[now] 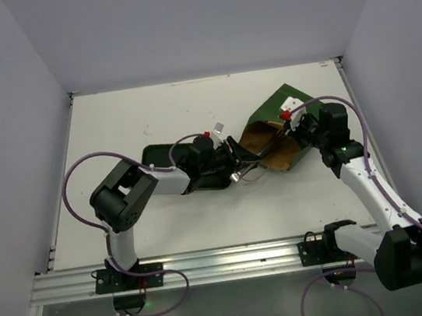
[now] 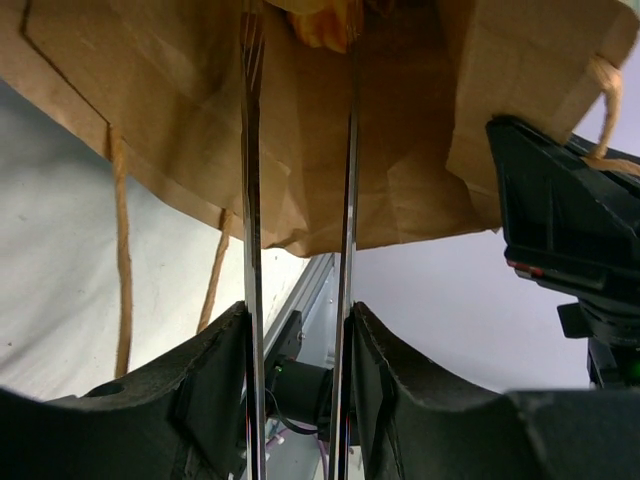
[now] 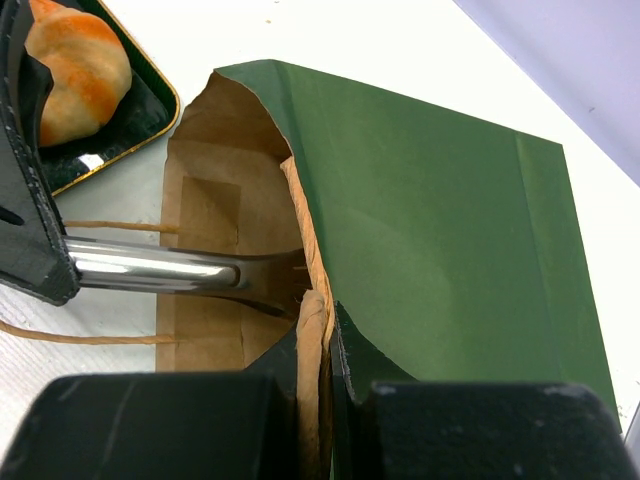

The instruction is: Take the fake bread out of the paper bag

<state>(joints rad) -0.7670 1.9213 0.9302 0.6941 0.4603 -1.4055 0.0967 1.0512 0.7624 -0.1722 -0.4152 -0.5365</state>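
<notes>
Evidently the right gripper [image 3: 320, 400] is clamped on the rim of the paper bag [image 3: 450, 220], propping its mouth open where it lies on its side. The left gripper [image 2: 300, 340] squeezes the tongs [image 2: 250, 200], their blades reaching inside to bracket a yellow-orange piece of fake bread [image 2: 325, 22]. One roll [image 3: 75, 65] sits on the tray [image 3: 140, 115], just beside the mouth.

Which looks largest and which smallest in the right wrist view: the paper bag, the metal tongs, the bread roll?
1. The paper bag, clearly largest.
2. The metal tongs and the bread roll: visible parts look alike in size, both partly hidden, so unranked.
</notes>
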